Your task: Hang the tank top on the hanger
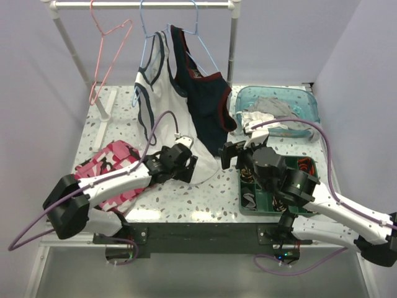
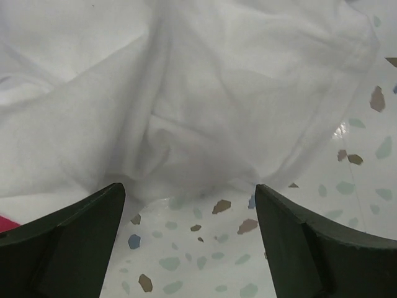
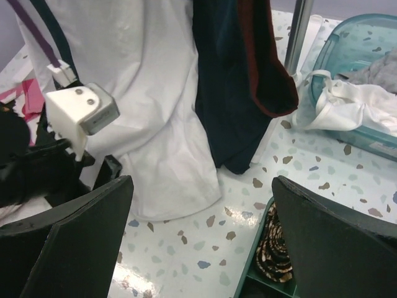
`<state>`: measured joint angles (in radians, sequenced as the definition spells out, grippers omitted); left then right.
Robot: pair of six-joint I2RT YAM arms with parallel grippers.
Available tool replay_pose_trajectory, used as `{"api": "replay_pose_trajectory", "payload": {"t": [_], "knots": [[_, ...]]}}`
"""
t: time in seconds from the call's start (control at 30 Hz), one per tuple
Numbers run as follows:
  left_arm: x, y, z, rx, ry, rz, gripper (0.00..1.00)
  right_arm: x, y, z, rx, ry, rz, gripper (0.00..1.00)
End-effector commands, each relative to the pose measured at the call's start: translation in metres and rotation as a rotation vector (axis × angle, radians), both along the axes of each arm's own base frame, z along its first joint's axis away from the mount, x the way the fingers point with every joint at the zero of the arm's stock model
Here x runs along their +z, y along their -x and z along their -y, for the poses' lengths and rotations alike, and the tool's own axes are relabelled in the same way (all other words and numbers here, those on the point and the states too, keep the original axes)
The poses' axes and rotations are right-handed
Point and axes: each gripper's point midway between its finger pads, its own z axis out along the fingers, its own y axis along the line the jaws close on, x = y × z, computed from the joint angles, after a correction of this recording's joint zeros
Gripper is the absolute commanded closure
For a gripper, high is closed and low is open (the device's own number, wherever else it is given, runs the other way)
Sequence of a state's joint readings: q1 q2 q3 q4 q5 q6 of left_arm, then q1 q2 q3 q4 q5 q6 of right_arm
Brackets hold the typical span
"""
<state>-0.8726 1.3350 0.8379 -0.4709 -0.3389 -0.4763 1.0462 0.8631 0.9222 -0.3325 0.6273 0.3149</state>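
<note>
Finishing hanging white navy-trimmed jersey tank top (image 1: 162,99) on thin light-blue wire hanger (image 1: 146,37); left claw (image 2: 188,189), right claw (image 3: 201,183) released, empty; next needing left claw to grip and straighten top's lower part.

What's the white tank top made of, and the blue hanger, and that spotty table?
The tank top looks like soft, matte cloth: it droops in loose folds. The hanger looks like thin wire with a smooth light blue coat; metal underneath is a guess. The table looks hard and glossy, speckled stone or a print of it; light glints off it.
</note>
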Motion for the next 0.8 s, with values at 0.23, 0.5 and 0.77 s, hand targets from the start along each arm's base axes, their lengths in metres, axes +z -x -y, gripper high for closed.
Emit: {"api": "replay_pose_trajectory", "payload": {"t": [0.23,0.5,0.77], "knots": [[-0.037,-0.052,0.004,0.152,-0.012,0.153,0.20,0.001,0.002,-0.010,0.028,-0.059,-0.013,0.01],[-0.059,-0.067,-0.026,0.249,-0.060,0.149,1.00,0.003,0.002,-0.011,0.033,-0.058,-0.007,0.02],[0.033,-0.125,-0.061,0.482,0.027,0.375,1.00,0.013,-0.001,-0.017,0.040,-0.064,0.005,0.02]]}}
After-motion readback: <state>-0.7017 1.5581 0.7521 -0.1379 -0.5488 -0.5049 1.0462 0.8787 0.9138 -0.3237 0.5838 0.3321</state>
